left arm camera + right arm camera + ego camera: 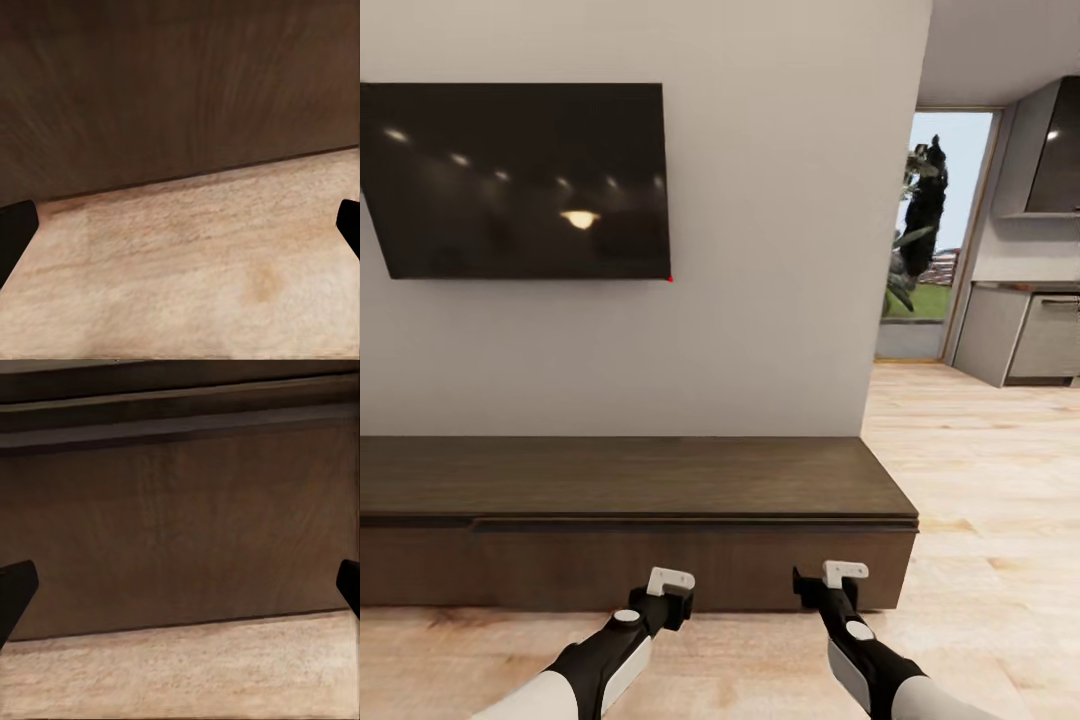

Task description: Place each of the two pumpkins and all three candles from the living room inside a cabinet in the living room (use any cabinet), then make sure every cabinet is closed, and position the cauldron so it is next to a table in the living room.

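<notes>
Long low dark brown cabinet (630, 520) against the pale wall, below a wall-mounted television (515, 180); long axis running side to side along the wall, right end stopping short of the doorway to a kitchen area. Top of the cabinet bare; drawer fronts flush, so judged closed. Left tool (672, 592) and right tool (838, 582) low over the wooden floor (980, 560), both close in front of the cabinet's lower drawer front and pointing at it. Right tool nearer the cabinet's right end, left tool nearer its middle. Both tools released, fingers spread wide apart: dark fingertips (16, 232) at the two edges of the left wrist view, likewise fingertips (15, 589) in the right wrist view, nothing between them. Plain wood grain of the drawer front ahead of each tool, no handle visible. Left end of the cabinet cut off at the frame edge. Whether either tool touches the drawer front: cannot tell. Pumpkins, candles and cauldron not to be made out from here.
</notes>
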